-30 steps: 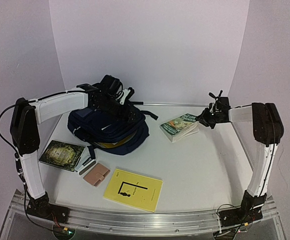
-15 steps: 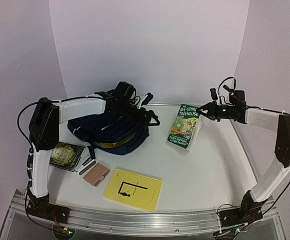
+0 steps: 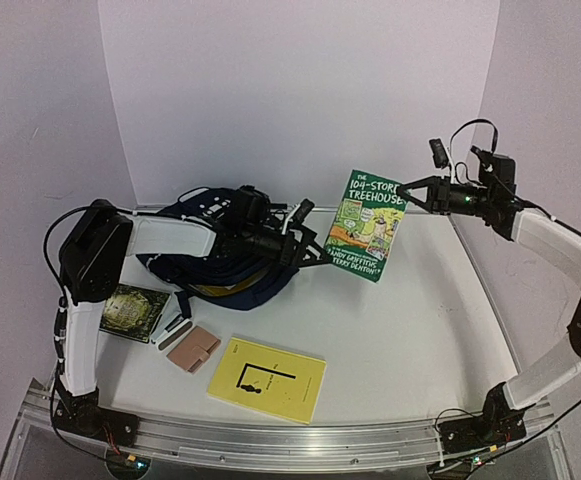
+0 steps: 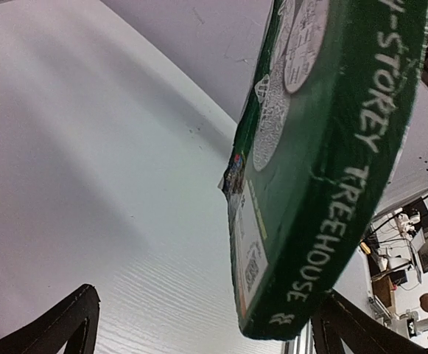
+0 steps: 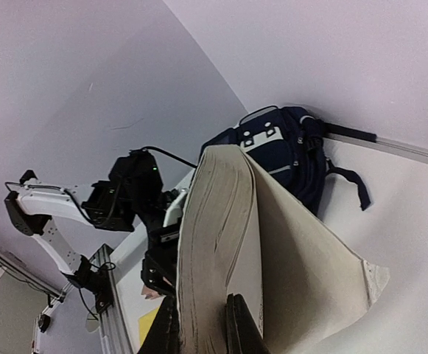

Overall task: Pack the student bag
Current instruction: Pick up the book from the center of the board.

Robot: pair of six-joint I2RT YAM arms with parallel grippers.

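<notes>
While the right arm holds it up in the upper right of the overhead view, the green book (image 3: 368, 225) shows me its cover: "THE 104-STOREY TREEHOUSE" at the top, "ANDY GRIFFITHS & TERRY DENTON" along the bottom. In the left wrist view its spine reads "-STOREY TREEHOUSE", the first part cut off by the top edge.

The right gripper (image 3: 402, 190) has its fingers (image 5: 239, 330) nearly pressed together, pinching the book by its upper corner. From the right wrist I see only the page block between them, and the fingers run off the bottom edge.

The left gripper (image 3: 302, 235) sits left of centre with its fingers (image 4: 74, 318) spread wide. They hold nothing and touch nothing, and the book hangs just beyond them.

The student bag (image 3: 255, 275) lies on the counter (image 3: 420, 320) left of centre, under the left arm, which covers much of it. The right wrist view shows its navy top with a white patch and a black strap trailing out.

Lower left, a dark green book (image 3: 125, 308), a tan case (image 3: 193, 349) and a yellow book (image 3: 267, 378) lie flat. Their print is too small for me to read. I cannot make out the small grey thing (image 3: 175, 328) between the dark green book and the tan case.
</notes>
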